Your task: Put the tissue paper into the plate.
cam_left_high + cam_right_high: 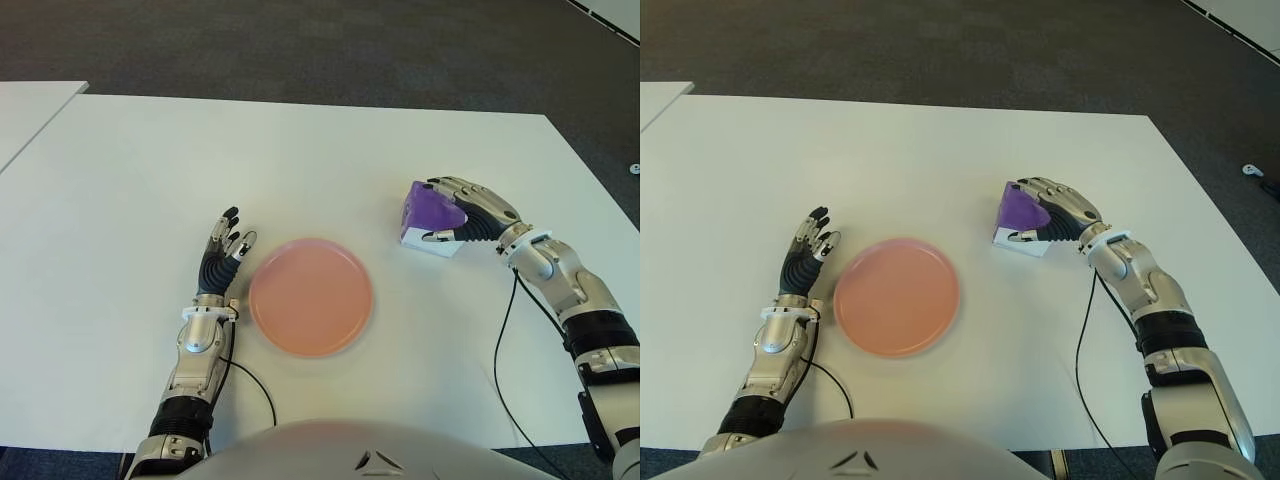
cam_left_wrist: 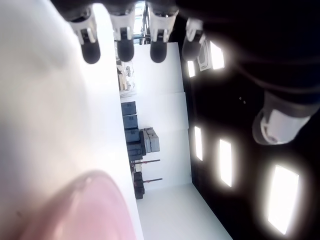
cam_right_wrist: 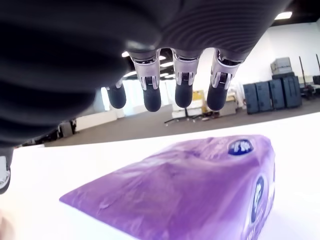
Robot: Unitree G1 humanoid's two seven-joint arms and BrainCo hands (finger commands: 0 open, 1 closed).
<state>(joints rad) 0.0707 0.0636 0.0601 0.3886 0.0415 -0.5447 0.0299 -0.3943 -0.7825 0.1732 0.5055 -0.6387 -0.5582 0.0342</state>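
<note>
Slip risk at the tissue pack, with my right hand not yet closed on it.

My right hand (image 1: 462, 212) is draped over the purple tissue pack (image 1: 432, 216), which sits tilted on the bench (image 1: 300, 160) to the right of the pink plate (image 1: 311, 296), near it but apart. In the right wrist view the fingers (image 3: 183, 85) hang extended above the wrapper with a gap under them, so I judge nothing is held. The pack looks soft and glossy; if I curl in too shallow I expect it to squash or skid away, or to drop short of the plate on the carry. My left hand (image 1: 224, 254) shows just left of the plate with fingers spread, empty; a wide sweep could nudge the plate towards it.
</note>
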